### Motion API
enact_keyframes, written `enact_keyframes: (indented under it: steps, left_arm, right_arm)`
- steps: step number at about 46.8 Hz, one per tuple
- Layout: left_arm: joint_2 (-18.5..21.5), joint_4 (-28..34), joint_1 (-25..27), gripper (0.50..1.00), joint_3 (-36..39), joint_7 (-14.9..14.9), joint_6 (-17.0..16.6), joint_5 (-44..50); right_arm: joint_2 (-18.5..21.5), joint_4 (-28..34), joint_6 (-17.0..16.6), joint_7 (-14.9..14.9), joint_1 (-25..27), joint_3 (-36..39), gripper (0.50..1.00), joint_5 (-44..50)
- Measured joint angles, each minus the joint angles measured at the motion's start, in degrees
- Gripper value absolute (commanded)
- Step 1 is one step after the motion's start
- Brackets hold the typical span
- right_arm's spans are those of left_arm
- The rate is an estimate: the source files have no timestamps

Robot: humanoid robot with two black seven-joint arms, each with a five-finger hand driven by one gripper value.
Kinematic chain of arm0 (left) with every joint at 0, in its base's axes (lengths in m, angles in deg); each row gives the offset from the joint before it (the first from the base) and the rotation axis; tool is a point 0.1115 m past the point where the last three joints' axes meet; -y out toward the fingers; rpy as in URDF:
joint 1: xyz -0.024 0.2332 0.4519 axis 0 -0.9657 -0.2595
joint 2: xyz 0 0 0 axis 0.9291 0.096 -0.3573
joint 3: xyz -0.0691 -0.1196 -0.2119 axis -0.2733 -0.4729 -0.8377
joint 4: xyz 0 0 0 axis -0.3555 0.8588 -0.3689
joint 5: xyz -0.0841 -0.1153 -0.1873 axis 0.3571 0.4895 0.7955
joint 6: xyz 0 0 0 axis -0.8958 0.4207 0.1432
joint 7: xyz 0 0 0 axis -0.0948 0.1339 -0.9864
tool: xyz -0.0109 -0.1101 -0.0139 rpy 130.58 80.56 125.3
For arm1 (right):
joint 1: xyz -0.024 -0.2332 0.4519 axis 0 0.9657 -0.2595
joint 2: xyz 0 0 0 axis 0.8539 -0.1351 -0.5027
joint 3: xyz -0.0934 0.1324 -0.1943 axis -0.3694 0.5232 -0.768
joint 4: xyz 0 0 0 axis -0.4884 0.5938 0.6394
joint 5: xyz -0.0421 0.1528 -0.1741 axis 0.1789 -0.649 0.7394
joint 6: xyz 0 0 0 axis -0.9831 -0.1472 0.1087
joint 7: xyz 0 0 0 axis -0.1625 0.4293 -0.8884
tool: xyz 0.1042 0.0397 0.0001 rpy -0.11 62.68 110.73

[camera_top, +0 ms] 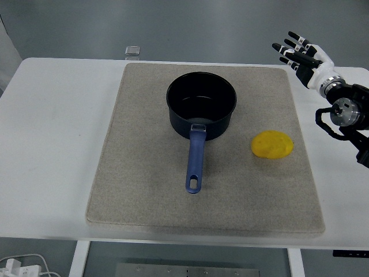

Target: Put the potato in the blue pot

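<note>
A dark blue pot (201,105) stands empty on the grey mat (144,184), its blue handle (195,161) pointing toward the near edge. The yellow potato (272,144) lies on the mat to the right of the pot, apart from it. My right hand (295,51) hovers above the table's far right corner, well beyond the potato, fingers spread and holding nothing. The left arm does not show.
A small grey square object (132,51) lies at the table's far edge behind the mat. White cloth of a person (7,55) shows at the left edge. Cables (17,266) lie on the floor at bottom left.
</note>
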Motion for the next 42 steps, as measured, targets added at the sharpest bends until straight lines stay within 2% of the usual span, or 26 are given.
enact_keyframes:
  steps: [16, 21, 28, 34, 42]
  left_arm:
    - [0.0, 0.0, 0.0, 1.0, 0.0, 0.0, 0.0, 0.0]
    - [0.0, 0.0, 0.0, 1.0, 0.0, 0.0, 0.0, 0.0]
    - [0.0, 0.0, 0.0, 1.0, 0.0, 0.0, 0.0, 0.0]
    - [0.0, 0.0, 0.0, 1.0, 0.0, 0.0, 0.0, 0.0]
    - [0.0, 0.0, 0.0, 1.0, 0.0, 0.0, 0.0, 0.0]
  right_arm:
    - [-0.4, -0.1, -0.2, -0.1, 0.0, -0.5, 0.934, 2.5]
    - [-1.7, -1.8, -0.7, -0.1, 0.0, -0.5, 0.934, 4.5]
    - [-7.5, -9.5, -0.8, 0.0, 0.2, -0.6, 0.934, 11.7]
    - [-14.6, -19.8, -0.6, 0.0, 0.3, -0.6, 0.934, 19.2]
    - [-21.3, -27.7, -0.8, 0.0, 0.0, -0.6, 0.934, 22.8]
